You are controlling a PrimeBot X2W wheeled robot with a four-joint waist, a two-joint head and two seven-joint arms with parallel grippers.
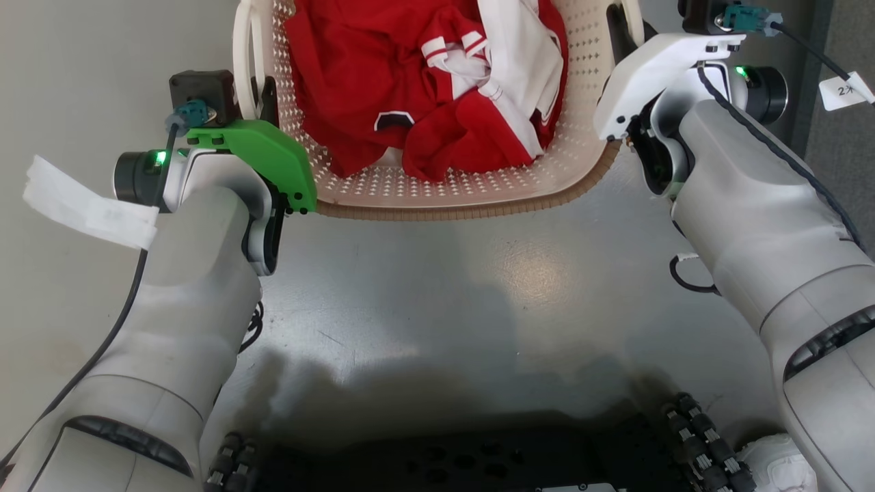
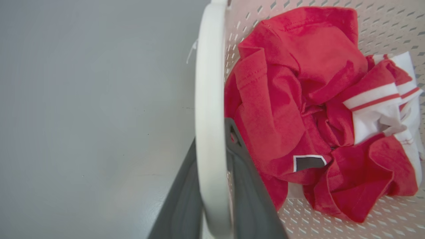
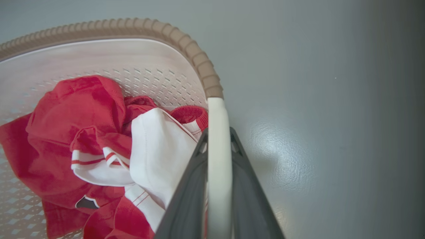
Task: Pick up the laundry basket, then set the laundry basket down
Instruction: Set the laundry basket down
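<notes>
The laundry basket (image 1: 465,205), holding red and white clothes (image 1: 424,82), was seen at the far middle over the grey floor (image 1: 444,287), its left handle (image 2: 207,83) clamped by the left gripper (image 2: 212,132) and its right handle (image 3: 219,113) clamped by the right gripper (image 3: 218,131).

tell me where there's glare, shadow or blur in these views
Head view: a soft glare patch on the floor below the laundry basket, with the robot's shadow dark along the bottom. Left wrist view: the handle and left end effector look soft, the red clothes sharper. Right wrist view: floor glare beside the right end effector, and the right edge darkens.
</notes>
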